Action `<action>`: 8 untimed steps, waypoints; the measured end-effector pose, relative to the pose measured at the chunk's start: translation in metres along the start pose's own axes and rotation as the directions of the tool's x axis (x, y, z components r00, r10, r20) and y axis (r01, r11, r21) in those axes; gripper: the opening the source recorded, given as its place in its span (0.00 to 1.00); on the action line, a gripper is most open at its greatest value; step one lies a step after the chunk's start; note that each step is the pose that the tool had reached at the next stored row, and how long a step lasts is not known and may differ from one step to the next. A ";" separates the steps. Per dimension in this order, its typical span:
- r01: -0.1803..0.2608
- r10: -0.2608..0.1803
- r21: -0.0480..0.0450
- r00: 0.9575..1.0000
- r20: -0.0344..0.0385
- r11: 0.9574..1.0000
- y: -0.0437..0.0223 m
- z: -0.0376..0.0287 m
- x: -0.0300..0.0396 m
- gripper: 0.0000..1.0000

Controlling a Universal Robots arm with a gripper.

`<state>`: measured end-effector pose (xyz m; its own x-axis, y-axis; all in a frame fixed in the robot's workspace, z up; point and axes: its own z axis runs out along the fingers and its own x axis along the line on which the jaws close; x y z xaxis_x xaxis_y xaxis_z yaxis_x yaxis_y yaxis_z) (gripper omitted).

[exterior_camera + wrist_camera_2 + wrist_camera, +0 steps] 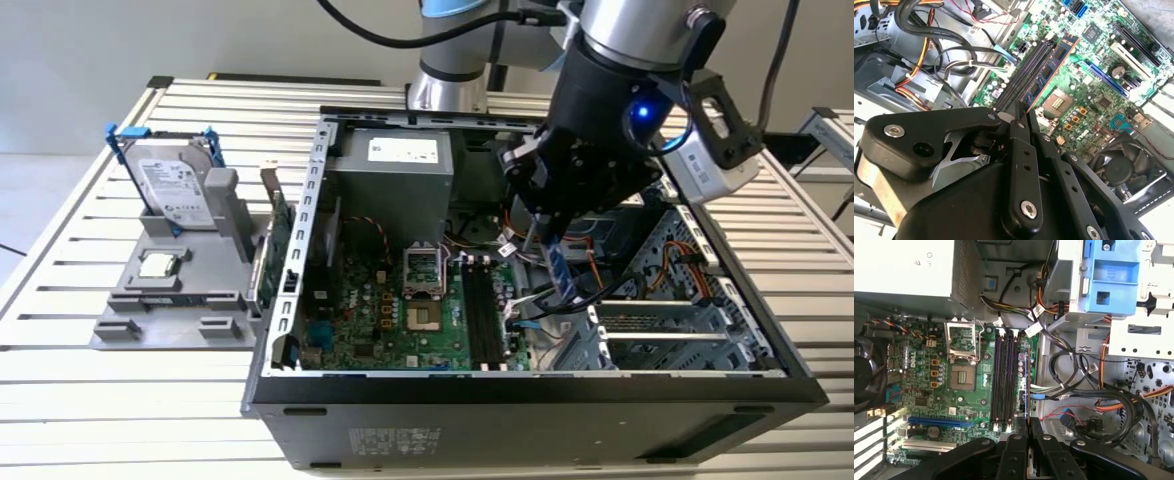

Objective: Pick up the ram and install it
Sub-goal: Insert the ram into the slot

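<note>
My claw (542, 226) is clamped on the ram (558, 270), its gripped end hidden, over the case (534, 410) on the slatted surface (120, 420).

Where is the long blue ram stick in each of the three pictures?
Exterior view: the ram hangs tilted from the gripper, to the exterior view's right of the black memory slots.
Second wrist view: the ram sticks out past the gripper, alongside the slots.
First wrist view: the ram shows edge-on beside the slots.
Shared landmark: the black memory slots.
</note>
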<state>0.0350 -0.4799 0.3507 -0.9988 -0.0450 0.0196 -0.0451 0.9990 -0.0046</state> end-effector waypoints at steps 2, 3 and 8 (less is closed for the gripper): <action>0.000 0.000 0.000 1.000 0.000 1.000 0.0000 0.0006 0.0000 0.00; 0.000 0.000 0.000 1.000 0.000 1.000 0.0000 0.0009 0.0000 0.00; -0.001 0.001 0.000 1.000 0.000 1.000 0.0003 0.0021 0.0000 0.00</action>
<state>0.0350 -0.4796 0.3486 -0.9989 -0.0436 0.0196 -0.0437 0.9990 -0.0045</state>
